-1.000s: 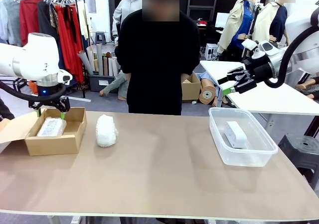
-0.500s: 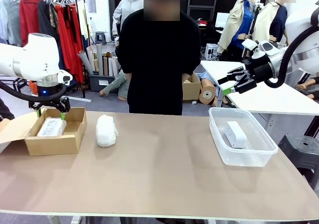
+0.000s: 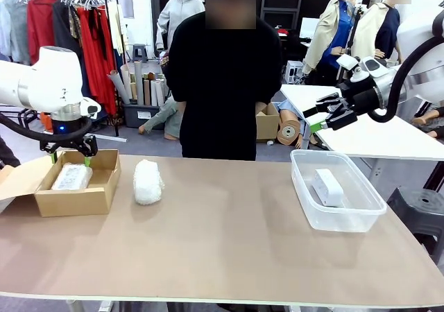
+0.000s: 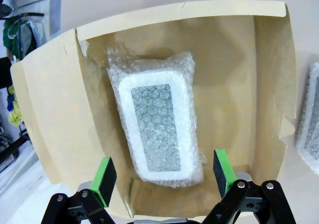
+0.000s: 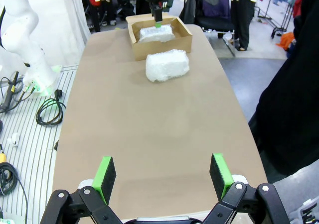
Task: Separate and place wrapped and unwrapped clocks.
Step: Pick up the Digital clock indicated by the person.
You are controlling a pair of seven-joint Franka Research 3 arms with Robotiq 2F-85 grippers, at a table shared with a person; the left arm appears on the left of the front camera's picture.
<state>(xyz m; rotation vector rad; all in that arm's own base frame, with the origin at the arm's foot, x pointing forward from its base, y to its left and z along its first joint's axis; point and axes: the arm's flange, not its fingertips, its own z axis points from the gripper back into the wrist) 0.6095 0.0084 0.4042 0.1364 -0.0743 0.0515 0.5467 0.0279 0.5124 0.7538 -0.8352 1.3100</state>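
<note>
Left claw (image 3: 70,158) hangs spread above the wrapped clock (image 4: 159,129) in its box (image 3: 76,202); right claw (image 3: 313,119) spread, aloft.

Tan table (image 3: 229,249). Left of frame: brown cardboard box (image 3: 76,202) w/ clear bubble-pattern bundle (image 4: 159,129), white rim showing thru. Next to it, white bubble-wrap bundle (image 3: 148,182). Right: clear plastic tub (image 3: 333,222) w/ white clock (image 3: 327,186). Black w/ green pads: left pincer (image 4: 163,165), right pincer (image 5: 162,167). Top centre: person's black top (image 3: 222,83).
</note>
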